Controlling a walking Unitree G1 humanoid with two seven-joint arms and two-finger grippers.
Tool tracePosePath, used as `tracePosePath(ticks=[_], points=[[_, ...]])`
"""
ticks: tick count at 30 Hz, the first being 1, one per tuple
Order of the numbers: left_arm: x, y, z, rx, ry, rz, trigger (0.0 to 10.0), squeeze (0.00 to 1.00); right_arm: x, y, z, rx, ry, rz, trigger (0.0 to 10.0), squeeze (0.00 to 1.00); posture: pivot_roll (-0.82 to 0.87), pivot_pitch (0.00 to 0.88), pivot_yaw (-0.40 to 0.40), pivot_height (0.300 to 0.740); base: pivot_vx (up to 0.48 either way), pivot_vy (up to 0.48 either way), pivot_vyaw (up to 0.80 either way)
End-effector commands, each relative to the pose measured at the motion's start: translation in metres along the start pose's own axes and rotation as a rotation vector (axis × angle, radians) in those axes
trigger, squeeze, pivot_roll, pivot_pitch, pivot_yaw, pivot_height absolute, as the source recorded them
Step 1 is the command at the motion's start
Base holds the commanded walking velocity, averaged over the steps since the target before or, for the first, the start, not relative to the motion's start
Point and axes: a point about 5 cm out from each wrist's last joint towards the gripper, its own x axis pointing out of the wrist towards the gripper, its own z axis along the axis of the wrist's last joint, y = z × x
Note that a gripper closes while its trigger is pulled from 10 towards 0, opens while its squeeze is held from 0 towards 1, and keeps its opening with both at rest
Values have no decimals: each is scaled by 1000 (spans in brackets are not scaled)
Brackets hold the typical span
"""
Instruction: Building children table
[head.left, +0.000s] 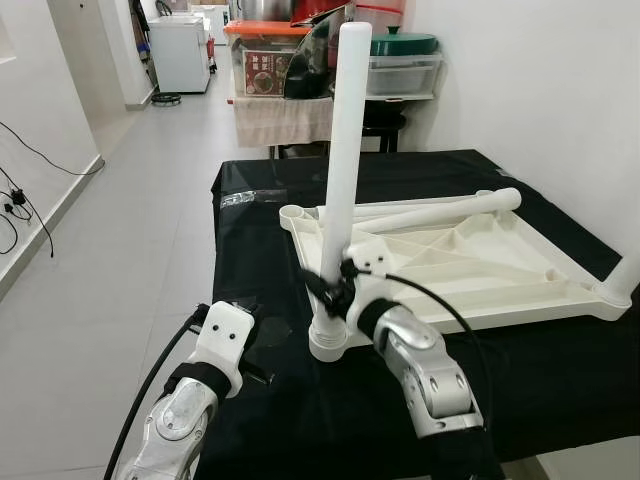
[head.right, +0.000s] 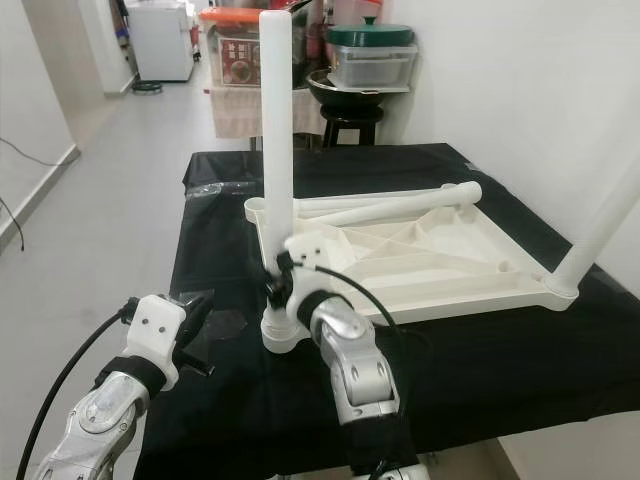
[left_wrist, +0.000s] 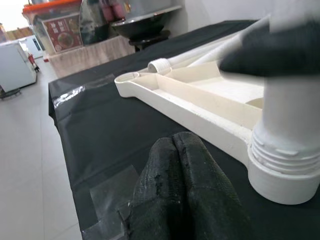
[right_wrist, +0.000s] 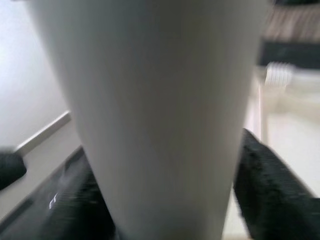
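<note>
The right gripper (head.left: 335, 290) has its jaws pinching the upright white table leg (head.left: 345, 150) low down, one black finger (right_wrist: 270, 195) on each side of the tube as the right wrist view shows. Just below the jaws, the leg's ribbed foot sits in a round corner socket (head.left: 328, 345) of the overturned white children's table top (head.left: 500, 265), which lies upside down with its ribbed underside showing. The leg rises straight up from that near corner, well above the jaws.

Beyond the jaws, a second loose table leg (head.left: 440, 208) lies flat across the far edge of the overturned top, its threaded end near an empty far corner socket (head.left: 293, 213). Off to the right of the jaws, at the outer near corner, another fitted leg (head.right: 600, 230) stands leaning out of its socket.

The left gripper (left_wrist: 187, 190) hovers just left of the held leg's socket, its jaws pressed together with nothing between them, close over the black tabletop (head.left: 250, 230). Under it a patch of clear tape (left_wrist: 107, 192) is stuck on the black cover, and another strip of tape (head.left: 240, 198) glints farther away near the left edge.

Past the far end of the tabletop stand a stool with a dark wok (head.right: 345, 90), stacked plastic storage boxes (head.left: 270, 60) with an orange lid, and a green-lidded container (head.left: 402, 45). A white appliance (head.left: 180, 50) stands down the tiled corridor floor (head.left: 130, 220), and black cables (head.left: 15, 200) trail along the left wall.
</note>
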Motion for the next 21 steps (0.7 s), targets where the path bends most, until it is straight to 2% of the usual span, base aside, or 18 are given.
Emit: tracePosePath(ticks=[1, 4, 5, 7, 8, 9, 10, 11, 12, 13, 19, 20, 21], points=[[1, 0, -2, 12, 7, -7, 10000, 0, -1, 2, 8, -1, -26, 50, 10000, 1000, -28, 0, -36, 740, 0, 0, 0], [1, -2, -2, 6, 8, -13, 10000, 0, 1, 0, 20, -37, -67, 244, 10000, 1000, -26, 0, -41, 740, 0, 0, 0], [1, -2, -2, 6, 8, -13, 10000, 0, 1, 0, 20, -37, -67, 244, 10000, 1000, -26, 0, -41, 740, 0, 0, 0], [1, -3, -2, 3, 8, -14, 10000, 0, 0, -4, 25, -121, -80, 457, 10000, 1000, -23, 0, -44, 740, 0, 0, 0], [1, -3, -2, 3, 8, -14, 10000, 0, 0, -4, 25, -121, -80, 457, 10000, 1000, -23, 0, -44, 740, 0, 0, 0], [1, -3, -2, 3, 8, -14, 10000, 0, -1, -7, 26, -157, -59, 558, 10000, 251, -23, 0, -44, 740, 0, 0, 0], [1, -3, -3, 3, 8, -13, 10000, 0, -2, -9, 26, -176, -41, 616, 10000, 251, -23, 0, -44, 740, 0, 0, 0], [1, -3, -3, 3, 8, -13, 10000, 0, -2, -9, 26, -176, -41, 616, 10000, 251, -23, 0, -44, 740, 0, 0, 0], [1, -3, -3, 2, 8, -13, 10000, 0, -1, -13, 27, -172, -22, 664, 10000, 0, -9, 0, -52, 740, 0, 0, 0], [1, -3, -4, 2, 10, -12, 10000, 0, 4, -22, 35, -132, -6, 725, 10000, 0, -6, 0, -55, 740, 0, 0, 0], [1, -4, -4, 2, 12, -12, 10000, 0, 9, -30, 43, -107, 16, 771, 10000, 0, 0, 0, -59, 740, 0, 0, 0], [0, -4, -4, 1, 12, -13, 10000, 0, 9, -33, 44, -98, 29, 795, 3569, 0, 1, 0, -61, 740, 0, 0, 0], [0, -4, -4, 1, 12, -13, 10000, 0, 9, -33, 44, -98, 29, 795, 3569, 0, 1, 0, -61, 740, 0, 0, 0]])
